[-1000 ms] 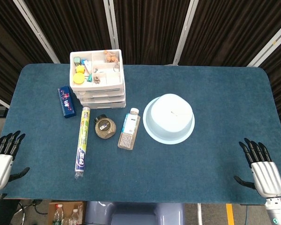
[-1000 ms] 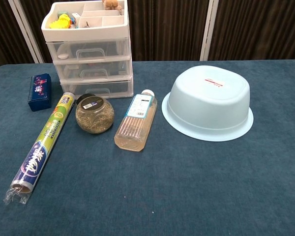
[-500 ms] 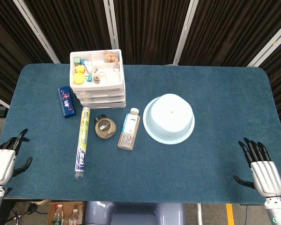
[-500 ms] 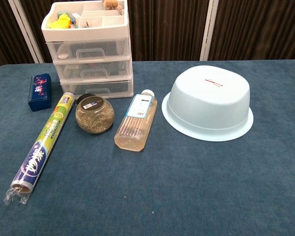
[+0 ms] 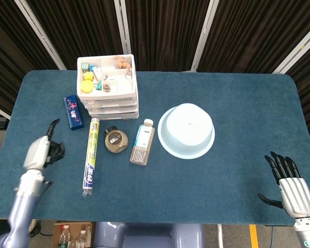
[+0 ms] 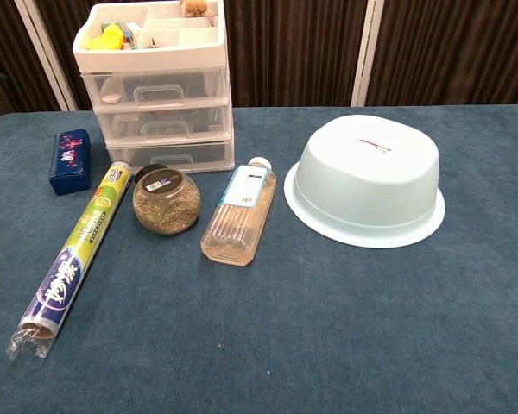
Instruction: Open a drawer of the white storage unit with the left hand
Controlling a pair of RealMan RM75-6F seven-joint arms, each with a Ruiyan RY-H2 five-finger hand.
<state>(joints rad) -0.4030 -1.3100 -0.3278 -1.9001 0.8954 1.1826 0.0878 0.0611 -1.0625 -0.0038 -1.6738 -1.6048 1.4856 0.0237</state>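
Observation:
The white storage unit [image 5: 111, 99] [image 6: 160, 97] stands at the back left of the blue table, with three clear-fronted drawers pushed in and an open tray of small items on top. My left hand [image 5: 42, 151] hovers over the table's left part, in front of and left of the unit, well apart from it. It holds nothing, and its fingers are partly bent. My right hand [image 5: 291, 190] hovers at the front right edge with fingers spread and empty. The chest view shows only a bit of my left hand, at its left edge.
A blue box [image 5: 72, 111] [image 6: 70, 161] lies left of the unit. In front of the drawers lie a foil roll [image 5: 91, 155] [image 6: 73, 250], a round jar [image 5: 115, 140] [image 6: 165, 200] and a flat bottle [image 5: 142, 141] [image 6: 237, 214]. An upturned pale bowl [image 5: 186, 130] [image 6: 367, 179] sits mid-table.
My left hand has come in from the front left edge and moved up over the table toward the blue box. The right hand has barely shifted.

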